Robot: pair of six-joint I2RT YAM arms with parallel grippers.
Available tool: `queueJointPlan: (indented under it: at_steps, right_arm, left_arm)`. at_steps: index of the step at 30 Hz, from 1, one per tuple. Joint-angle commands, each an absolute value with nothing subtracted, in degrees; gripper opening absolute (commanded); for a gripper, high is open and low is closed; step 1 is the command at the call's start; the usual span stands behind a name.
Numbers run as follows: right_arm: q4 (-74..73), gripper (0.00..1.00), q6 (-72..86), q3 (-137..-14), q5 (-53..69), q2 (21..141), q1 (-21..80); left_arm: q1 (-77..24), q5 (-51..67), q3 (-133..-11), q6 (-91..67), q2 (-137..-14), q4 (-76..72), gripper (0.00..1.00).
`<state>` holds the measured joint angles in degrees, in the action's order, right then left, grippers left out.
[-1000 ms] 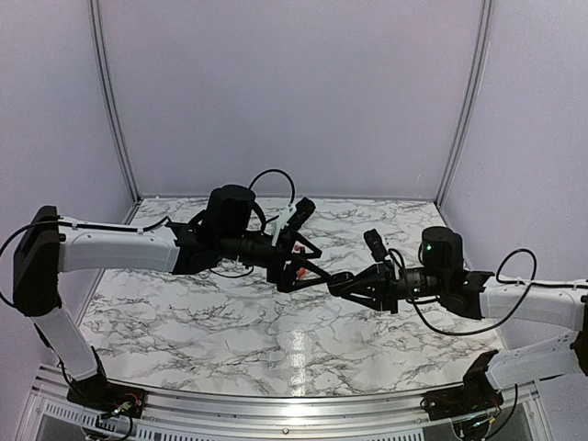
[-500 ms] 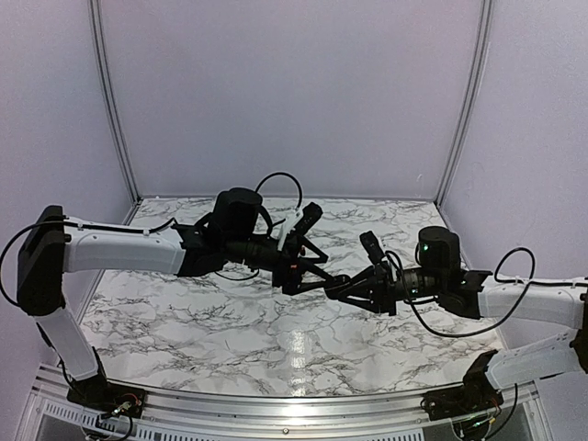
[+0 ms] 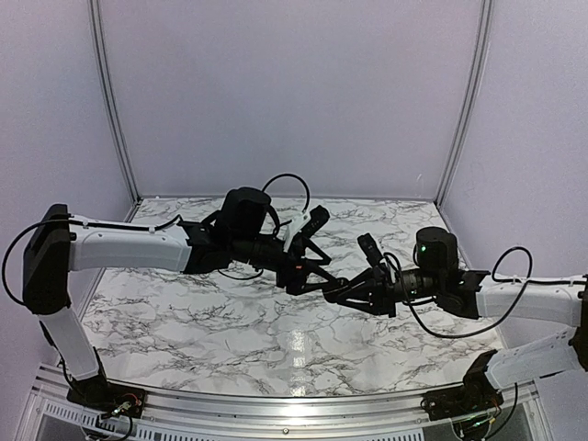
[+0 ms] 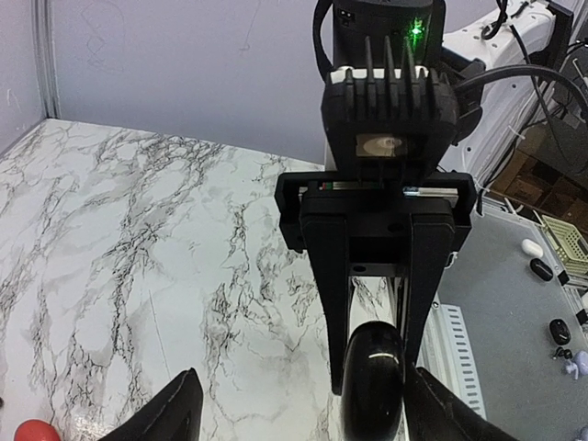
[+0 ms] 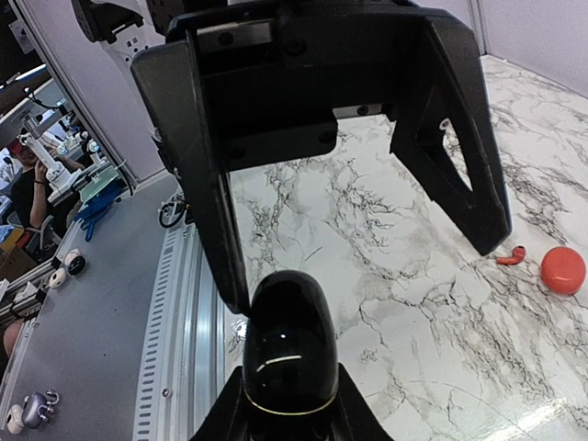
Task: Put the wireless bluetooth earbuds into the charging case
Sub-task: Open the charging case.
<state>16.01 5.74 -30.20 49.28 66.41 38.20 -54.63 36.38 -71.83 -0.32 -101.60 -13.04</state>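
Holding the oval black case [image 5: 285, 354] tight in the right gripper [image 5: 285, 415], at the wide-open left gripper [image 4: 308, 413]. Only from the right wrist: tiny red earbud [image 5: 510, 255] flat on the table [image 5: 404, 312], long side left-to-right, just beside the round red case [image 5: 562, 269]

A glossy black oval charging case [image 5: 287, 344] is held upright between the fingers of the right pincer [image 5: 288, 415], raised above the counter [image 5: 367, 257]. A thin pale seam is seen round its lower part, and the lid appears closed. One red earbud [image 5: 510, 255], small and curved, is seen lying on the marble, just beside a round red case [image 5: 562, 269] but apart from it.
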Motion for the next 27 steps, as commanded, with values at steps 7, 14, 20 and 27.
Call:
queueJointPlan:
  at_steps: [7,14,20,27]
  right_arm:
    - [18.33,0.0,5.47,-33.08,51.24,66.61,38.96]
    - [18.81,0.0,5.59,-33.1,52.14,66.61,38.99]
    - [18.91,0.0,5.46,-32.99,52.85,66.36,39.44]
    - [18.72,0.0,5.18,-33.04,52.84,66.94,39.68]
  left_arm:
    - [-55.28,37.77,-73.81,3.6,-103.26,-8.93,0.76]
    - [-55.15,36.62,-73.87,3.49,-103.21,-8.56,0.74]
    - [-53.87,36.27,-73.66,1.13,-102.58,-10.56,0.7]
    - [-52.79,35.83,-73.26,0.97,-101.39,-10.72,0.68]
